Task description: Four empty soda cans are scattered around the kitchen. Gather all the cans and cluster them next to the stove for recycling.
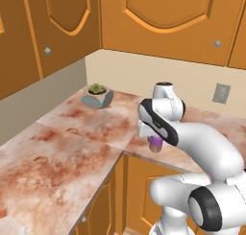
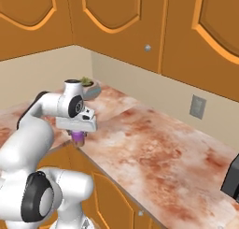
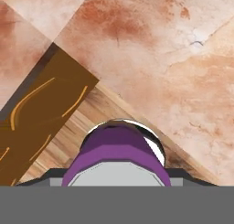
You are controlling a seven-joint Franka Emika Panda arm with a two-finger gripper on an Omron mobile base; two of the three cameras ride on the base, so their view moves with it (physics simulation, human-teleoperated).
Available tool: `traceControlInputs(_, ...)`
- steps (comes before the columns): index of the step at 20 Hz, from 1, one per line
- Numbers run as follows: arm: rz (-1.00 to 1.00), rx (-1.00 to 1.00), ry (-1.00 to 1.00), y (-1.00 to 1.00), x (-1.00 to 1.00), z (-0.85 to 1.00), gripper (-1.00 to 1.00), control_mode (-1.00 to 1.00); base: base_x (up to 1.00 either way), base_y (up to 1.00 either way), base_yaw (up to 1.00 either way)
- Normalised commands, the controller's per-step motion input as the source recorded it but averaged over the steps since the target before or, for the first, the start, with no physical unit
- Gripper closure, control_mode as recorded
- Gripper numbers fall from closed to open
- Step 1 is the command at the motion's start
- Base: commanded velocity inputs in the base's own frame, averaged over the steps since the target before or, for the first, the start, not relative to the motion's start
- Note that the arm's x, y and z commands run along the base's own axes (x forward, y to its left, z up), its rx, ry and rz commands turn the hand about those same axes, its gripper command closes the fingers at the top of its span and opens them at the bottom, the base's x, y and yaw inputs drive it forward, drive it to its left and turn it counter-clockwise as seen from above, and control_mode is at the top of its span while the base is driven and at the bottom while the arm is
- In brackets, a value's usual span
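Pincer (image 1: 155, 144): closed part-way about the purple soda can (image 1: 155, 144), which hangs below the white hand; the finger tips themselves are hidden by the can and the hand body, so the grip is read from the can's position.
Purple soda can: carried clear of the tabletop (image 1: 57, 157), just off its front edge near the inner corner; in the hand view (image 3: 119, 154) it sits at 6 o'clock, right against the camera, with plank floor (image 3: 77, 131) and an orange cabinet front (image 3: 32, 122) visible beneath it.
Long axis of can: upright, in line with the pincer's own axis; it looks level, not tipped.
Direction, can from pincer: none to close, since the can lies between the jaws; the relation that matters is can to stove.
Stove: cannot be placed from these views; its bearing is unknown.
Arm nearer: one arm only, rising at 5 o'clock in the left base view.
Other landmarks: potted succulent (image 1: 97, 96) at 11 o'clock of the can on the far tabletop; wall outlet (image 1: 221, 93) at 2 o'clock; a dark appliance corner (image 2: 232, 179) at 3 o'clock in the right base view.
Step in hand (judgement): transport of a held can.
Next move (judgement): carry the can upright to the stove and set it on the adjoining tabletop.
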Motion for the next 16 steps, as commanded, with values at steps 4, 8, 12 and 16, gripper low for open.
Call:
traceControlInputs(4,0.0,0.0,0.0,0.0,0.0,0.0,1.0,1.0,-0.83,0.3,0.06)
traceControlInputs(8,0.0,0.0,0.0,0.0,0.0,0.0,1.0,1.0,-0.86,0.48,0.28)
traceControlInputs(12,0.0,0.0,0.0,0.0,0.0,0.0,1.0,1.0,-0.23,0.18,0.77)
traceControlInputs(16,0.0,0.0,0.0,0.0,0.0,0.0,1.0,1.0,0.0,0.03,0.93)
